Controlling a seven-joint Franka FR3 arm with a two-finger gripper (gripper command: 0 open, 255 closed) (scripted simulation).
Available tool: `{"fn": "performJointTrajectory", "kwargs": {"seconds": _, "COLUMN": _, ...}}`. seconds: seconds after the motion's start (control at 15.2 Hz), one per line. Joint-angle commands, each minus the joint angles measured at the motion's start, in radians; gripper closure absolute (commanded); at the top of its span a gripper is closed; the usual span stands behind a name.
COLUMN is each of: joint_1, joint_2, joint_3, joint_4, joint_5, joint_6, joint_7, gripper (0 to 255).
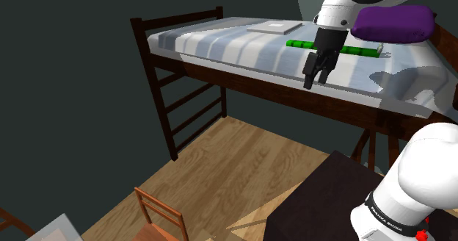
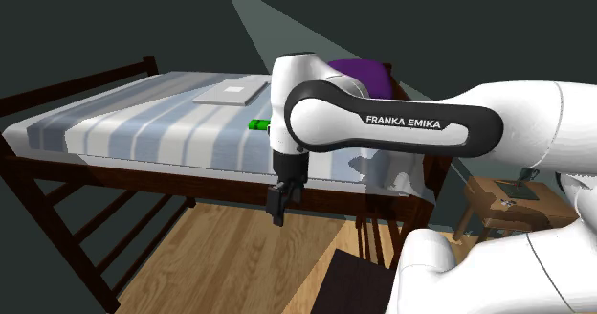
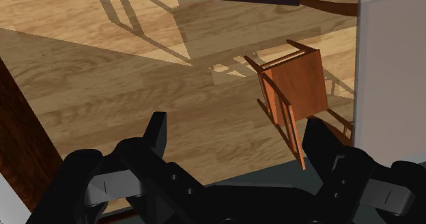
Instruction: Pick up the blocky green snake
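Observation:
The blocky green snake (image 1: 358, 51) lies stretched out on the striped mattress (image 1: 220, 45), just in front of a purple pillow (image 1: 393, 20). In the second exterior view a short green piece of the snake (image 2: 258, 124) peeks out from behind the arm. My black gripper (image 1: 315, 79) hangs in front of the bed's near edge, no lower than the snake and on the floor side of it. It points down, open, with nothing between its fingers (image 3: 155, 130). The gripper (image 2: 278, 212) sits at or above mattress level, over the wooden floor. The arm hides the snake's middle in the shoulder view.
A flat white slab (image 1: 273, 27) rests on the mattress further back. The dark bed frame has a ladder (image 1: 183, 107) at its end. A wooden chair (image 3: 293, 86) stands on the floor below the gripper (image 3: 237, 137). My dark stand (image 1: 323, 195) is at the lower right.

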Motion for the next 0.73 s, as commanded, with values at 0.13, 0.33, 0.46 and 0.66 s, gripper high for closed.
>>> {"fn": "performJointTrajectory", "kwargs": {"seconds": 0.13, "joint_1": -0.012, "joint_2": 0.034, "joint_3": -0.044, "joint_4": 0.033, "joint_5": -0.030, "joint_6": -0.006, "joint_7": -0.055, "gripper": 0}}
{"fn": "performJointTrajectory", "kwargs": {"seconds": 0.33, "joint_1": -0.026, "joint_2": 0.093, "joint_3": -0.108, "joint_4": 0.090, "joint_5": -0.070, "joint_6": -0.014, "joint_7": -0.136, "gripper": 0}}
{"fn": "performJointTrajectory", "kwargs": {"seconds": 0.46, "joint_1": -0.034, "joint_2": 0.138, "joint_3": -0.150, "joint_4": 0.135, "joint_5": -0.092, "joint_6": -0.018, "joint_7": -0.190, "gripper": 0}}
{"fn": "performJointTrajectory", "kwargs": {"seconds": 0.66, "joint_1": -0.041, "joint_2": 0.212, "joint_3": -0.211, "joint_4": 0.210, "joint_5": -0.117, "joint_6": -0.026, "joint_7": -0.272, "gripper": 0}}
